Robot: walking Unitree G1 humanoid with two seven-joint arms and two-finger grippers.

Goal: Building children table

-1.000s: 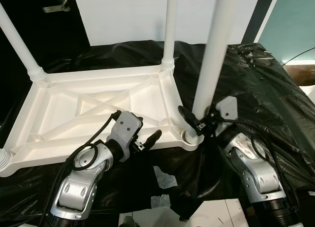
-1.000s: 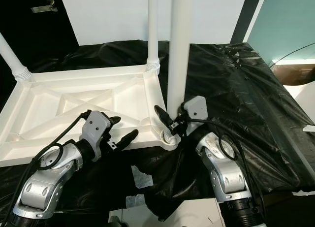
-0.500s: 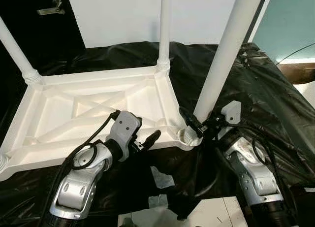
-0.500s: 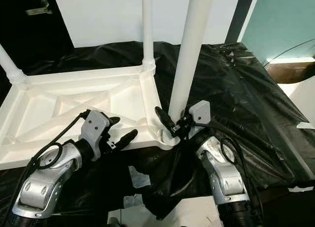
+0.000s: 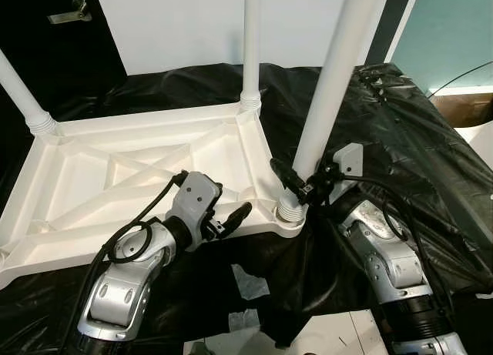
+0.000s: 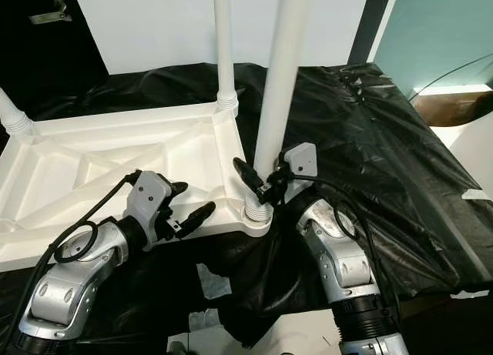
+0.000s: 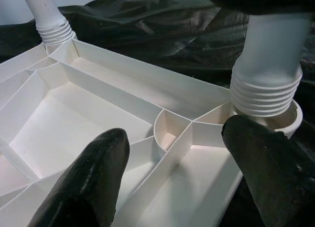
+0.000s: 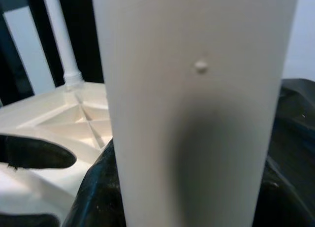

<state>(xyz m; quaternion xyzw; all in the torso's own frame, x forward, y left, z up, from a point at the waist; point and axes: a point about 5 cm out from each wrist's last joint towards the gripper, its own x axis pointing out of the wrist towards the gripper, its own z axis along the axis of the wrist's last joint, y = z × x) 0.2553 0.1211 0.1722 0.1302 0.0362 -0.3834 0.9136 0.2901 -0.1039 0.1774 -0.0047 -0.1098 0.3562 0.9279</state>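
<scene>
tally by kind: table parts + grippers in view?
Legs: 3 — far left, far right, near right
Tabletop: 1
Grippers: 2 — left, right
Total: 6

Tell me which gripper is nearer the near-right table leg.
Right. The right gripper clasps the table leg just above its socket; the left gripper hovers open at the tabletop's near edge, beside that corner.
</scene>
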